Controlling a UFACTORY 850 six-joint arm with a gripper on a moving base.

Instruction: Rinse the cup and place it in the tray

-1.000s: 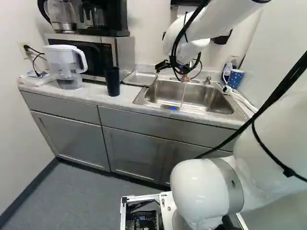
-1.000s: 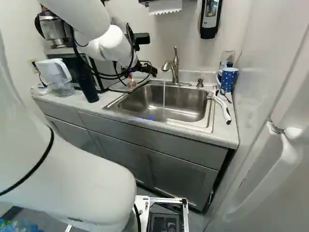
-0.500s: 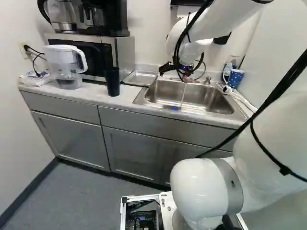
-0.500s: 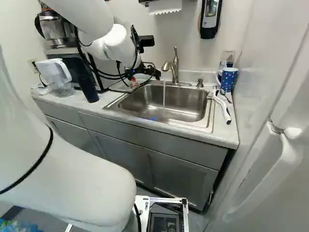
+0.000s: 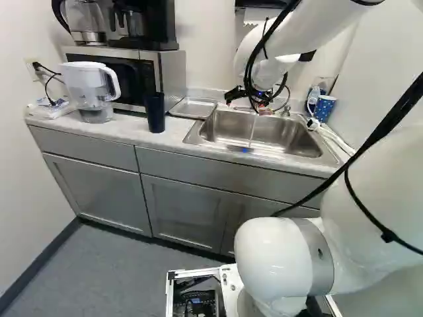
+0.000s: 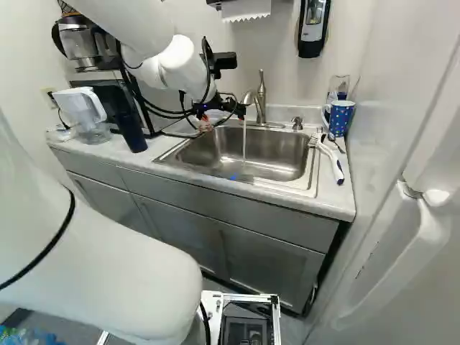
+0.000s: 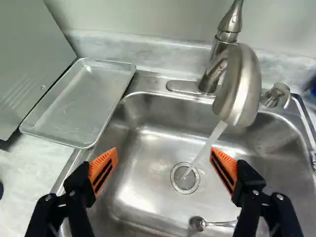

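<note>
My gripper (image 5: 250,99) hangs over the rear left part of the sink (image 6: 295,165). In the wrist view the gripper (image 7: 164,155) is open wide, nothing between its orange pads, with the sink basin below. Water runs from the faucet (image 7: 242,89) beyond the fingers towards the drain (image 7: 185,177). The shallow metal tray (image 7: 79,103) lies on the counter beside the sink, bare inside. A blue mug with white dots (image 6: 340,117) stands on the counter's far right corner. A tall dark cup (image 5: 154,112) stands left of the tray in the left base view.
A spoon (image 7: 215,223) lies in the sink. A white-handled brush (image 6: 332,162) lies along the sink's right edge in the right base view. The microwave (image 5: 132,72) and a water pitcher (image 5: 92,89) stand at the left. A soap dispenser (image 6: 313,25) hangs on the back wall.
The arm has moved right in both base views, from near the tray towards the faucet. The gripper stays empty; base, cups and tray have not moved.
</note>
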